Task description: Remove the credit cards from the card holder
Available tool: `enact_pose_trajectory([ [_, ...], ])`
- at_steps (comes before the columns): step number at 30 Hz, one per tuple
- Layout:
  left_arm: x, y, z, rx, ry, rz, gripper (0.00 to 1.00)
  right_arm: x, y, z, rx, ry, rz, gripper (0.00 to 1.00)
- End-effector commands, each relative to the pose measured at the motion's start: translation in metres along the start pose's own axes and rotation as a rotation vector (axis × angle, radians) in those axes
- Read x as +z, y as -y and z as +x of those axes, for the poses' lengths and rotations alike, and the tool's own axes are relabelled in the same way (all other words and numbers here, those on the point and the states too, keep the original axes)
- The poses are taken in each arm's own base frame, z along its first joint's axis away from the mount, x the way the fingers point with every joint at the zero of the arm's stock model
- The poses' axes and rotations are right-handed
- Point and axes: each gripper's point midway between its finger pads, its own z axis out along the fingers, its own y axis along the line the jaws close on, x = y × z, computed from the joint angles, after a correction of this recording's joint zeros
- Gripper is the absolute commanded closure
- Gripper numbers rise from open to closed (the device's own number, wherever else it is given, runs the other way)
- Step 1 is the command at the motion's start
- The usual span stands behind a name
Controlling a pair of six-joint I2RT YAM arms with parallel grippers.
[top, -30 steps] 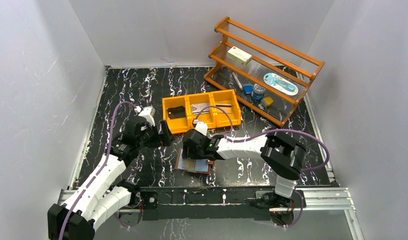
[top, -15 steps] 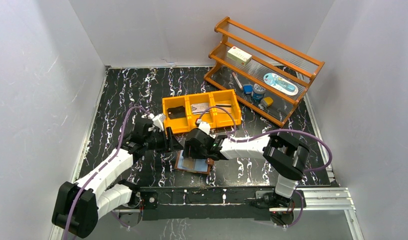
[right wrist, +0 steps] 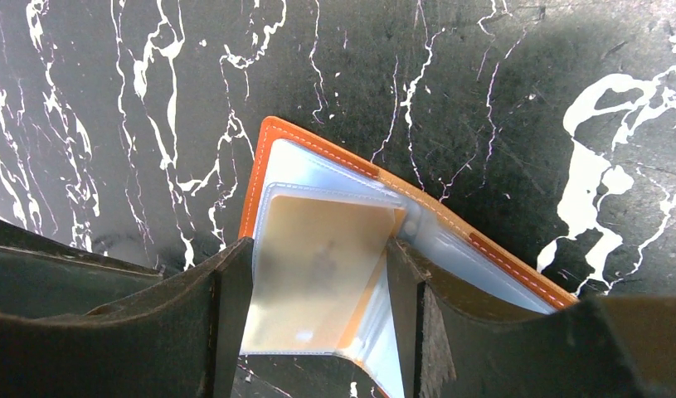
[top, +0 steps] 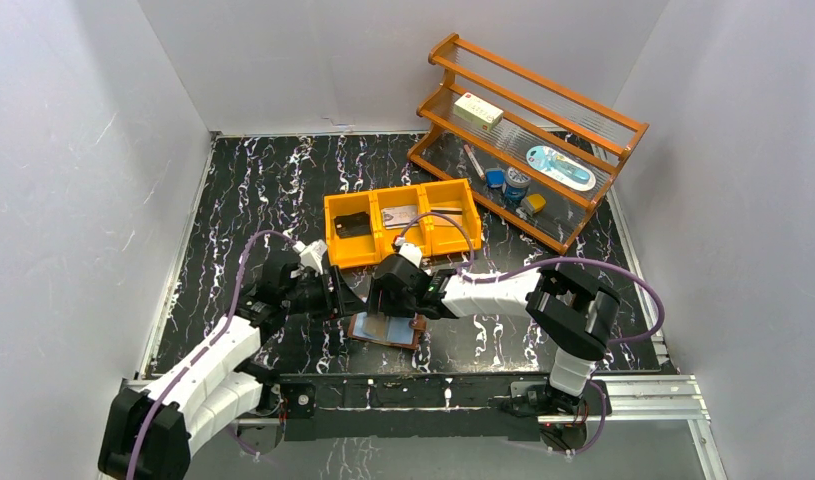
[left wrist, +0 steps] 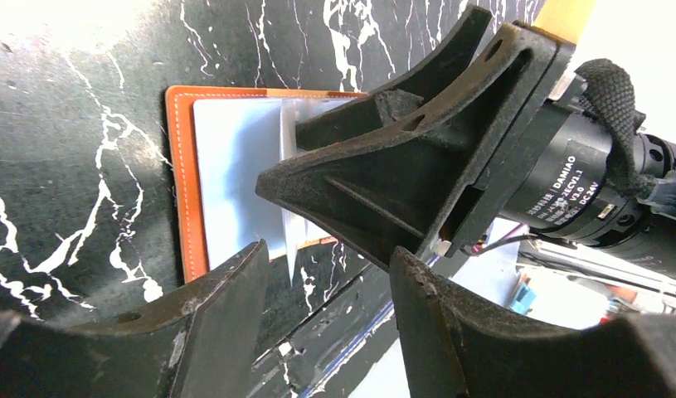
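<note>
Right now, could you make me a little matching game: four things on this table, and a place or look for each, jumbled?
1 wallet
2 bin
3 rack
4 right gripper

a far right, tiered
b directly above the wallet
c brown, lying open
d orange, three compartments

Pairs: 1-c, 2-d, 3-a, 4-b

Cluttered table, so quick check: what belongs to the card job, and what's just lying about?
Job: wallet, sleeved card, left gripper, right gripper, probably bin.
Idle: rack, box, pen, packet.
</note>
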Motion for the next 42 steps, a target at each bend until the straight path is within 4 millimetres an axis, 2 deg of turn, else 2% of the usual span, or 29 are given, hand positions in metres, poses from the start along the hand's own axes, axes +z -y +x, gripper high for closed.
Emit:
enact_pose_trajectory([
  [1, 0.004, 0.008, 0.013, -0.024, -0.084, 0.059, 0.48, 0.003, 0.024, 0.019, -0.001, -0.065, 0.065, 0.34],
  [7, 0.008, 0.006, 0.01, -0.009, -0.084, 0.038, 0.53, 0.002, 0.025, 0.017, -0.004, -0.052, 0.078, 0.34],
  [15, 0.015, 0.002, 0.034, 0.005, -0.14, -0.038, 0.53, 0.003, 0.023, 0.017, -0.004, -0.06, 0.069, 0.34],
  [22, 0.012, -0.017, 0.032, 0.041, -0.074, -0.192, 0.53, 0.002, 0.023, 0.017, 0.004, -0.06, 0.063, 0.34],
  [25, 0.004, -0.019, 0.023, 0.038, 0.002, -0.215, 0.47, 0.001, 0.024, 0.018, 0.008, -0.06, 0.062, 0.34],
  [30, -0.012, -0.015, 0.006, 0.041, 0.108, -0.24, 0.44, 0.002, 0.026, 0.017, 0.017, -0.058, 0.061, 0.34],
  [38, -0.009, -0.002, 0.019, 0.031, 0.054, -0.146, 0.45, 0.003, 0.028, 0.016, 0.023, -0.059, 0.062, 0.34],
  [42, -0.015, 0.008, 0.019, 0.024, 0.072, -0.098, 0.45, 0.003, 0.027, 0.016, 0.025, -0.062, 0.06, 0.34],
])
